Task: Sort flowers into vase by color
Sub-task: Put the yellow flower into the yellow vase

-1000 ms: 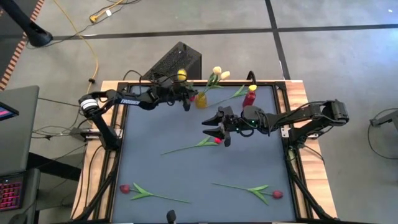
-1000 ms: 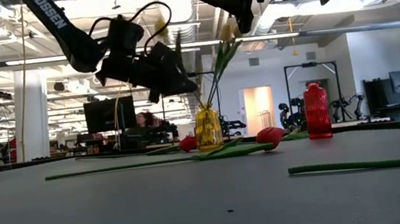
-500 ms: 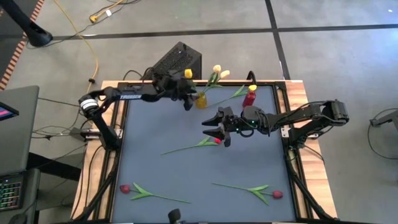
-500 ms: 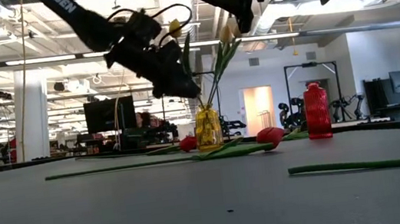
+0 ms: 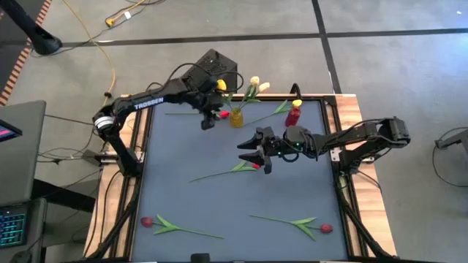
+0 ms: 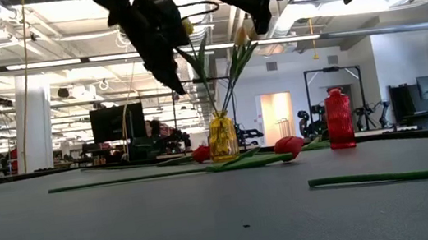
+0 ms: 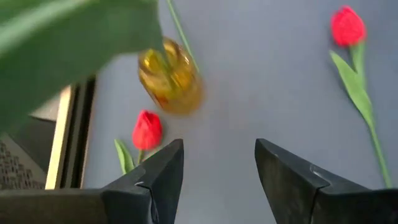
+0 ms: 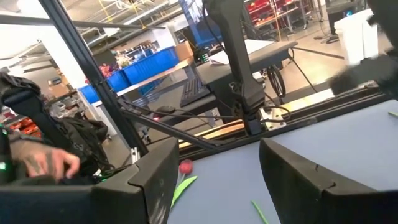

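Observation:
A yellow glass vase (image 5: 236, 117) stands near the table's far edge with three yellow tulips in it. Their stems stick into its neck and their heads (image 5: 221, 85) (image 5: 254, 82) lean outward. My left gripper (image 5: 207, 120) hangs open just left of the vase, tipped downward, with nothing between its fingers (image 7: 217, 180). A blurred green leaf (image 7: 62, 37) fills one corner of its wrist view. A red tulip (image 7: 147, 129) lies beside the vase. The red vase (image 5: 293, 115) stands to the right. My right gripper (image 5: 246, 147) hovers open and level above a red tulip (image 5: 255, 165) at mid-table.
Two more red tulips lie near the front edge, one at the left (image 5: 146, 220) and one at the right (image 5: 325, 228). A yellow-headed tulip (image 5: 297, 103) lies by the red vase. A black box (image 5: 208, 69) stands beyond the far edge. Bare grey mat (image 5: 190, 146) lies between the arms.
My left gripper has let go of a yellow tulip, which now stands in the yellow vase. It has risen, tipped from nearly level to pointing steeply down, and drawn a little toward the table's left. My right gripper has kept still.

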Controlling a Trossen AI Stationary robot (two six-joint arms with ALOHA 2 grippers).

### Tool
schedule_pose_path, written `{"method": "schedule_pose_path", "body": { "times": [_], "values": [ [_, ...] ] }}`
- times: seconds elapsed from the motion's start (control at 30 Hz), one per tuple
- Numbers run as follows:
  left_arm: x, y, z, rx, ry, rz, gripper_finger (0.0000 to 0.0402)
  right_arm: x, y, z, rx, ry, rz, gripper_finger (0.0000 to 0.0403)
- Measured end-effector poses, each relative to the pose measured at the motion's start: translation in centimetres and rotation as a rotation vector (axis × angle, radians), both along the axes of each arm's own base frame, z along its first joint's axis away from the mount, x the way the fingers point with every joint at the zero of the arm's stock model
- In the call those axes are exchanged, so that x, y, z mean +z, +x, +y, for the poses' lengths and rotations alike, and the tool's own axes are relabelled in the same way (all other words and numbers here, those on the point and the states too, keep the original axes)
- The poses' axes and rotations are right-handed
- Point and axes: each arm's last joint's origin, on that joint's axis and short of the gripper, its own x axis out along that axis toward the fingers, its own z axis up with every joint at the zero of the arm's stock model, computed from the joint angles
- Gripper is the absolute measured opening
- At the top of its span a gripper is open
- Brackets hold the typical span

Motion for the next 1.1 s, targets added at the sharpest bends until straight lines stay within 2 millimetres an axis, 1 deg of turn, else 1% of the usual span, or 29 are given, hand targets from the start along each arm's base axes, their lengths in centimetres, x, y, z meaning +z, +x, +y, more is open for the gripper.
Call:
{"method": "schedule_pose_path", "body": {
  "times": [0.2, 0.27, 0.33, 0.5, 0.57, 0.67, 0.8, 0.97, 1.1],
  "values": [
    [3.4, -1.9, -1.2, -0.103, -0.055, 0.174, 0.0188, 0.1, 0.0, 0.0, 0.001, 0.000, -0.001, 0.0249],
    [4.4, -2.4, -1.6, -0.120, -0.071, 0.209, 0.0188, 0.3, -0.2, 0.0, 0.001, 0.000, -0.006, 0.0249],
    [5.1, -2.6, -1.7, -0.118, -0.065, 0.212, 0.0188, 0.6, -0.4, 0.0, 0.001, 0.000, -0.011, 0.0249],
    [5.9, -2.6, -2.1, -0.153, -0.052, 0.222, 0.0187, 1.3, -1.1, 0.0, -0.002, -0.005, -0.011, 0.0249],
    [6.9, -3.0, -2.3, -0.157, -0.054, 0.230, 0.0187, 1.7, -1.5, 0.0, -0.002, -0.005, -0.005, 0.0249],
    [9.4, -3.7, -2.6, -0.111, -0.018, 0.231, 0.0187, 2.1, -2.2, 0.1, 0.001, -0.005, 0.022, 0.0249],
    [13.1, -4.2, -2.6, 0.006, 0.106, 0.150, 0.0187, 2.6, -3.2, 0.2, 0.005, -0.006, 0.062, 0.0249],
    [17.5, -4.8, -2.8, 0.049, 0.282, -0.010, 0.0187, 3.4, -4.4, 0.2, 0.003, -0.007, 0.076, 0.0249],
    [20.4, -5.5, -2.6, 0.103, 0.386, -0.154, 0.0187, 3.9, -5.2, 0.2, 0.000, -0.007, 0.079, 0.0249]
  ]
}}
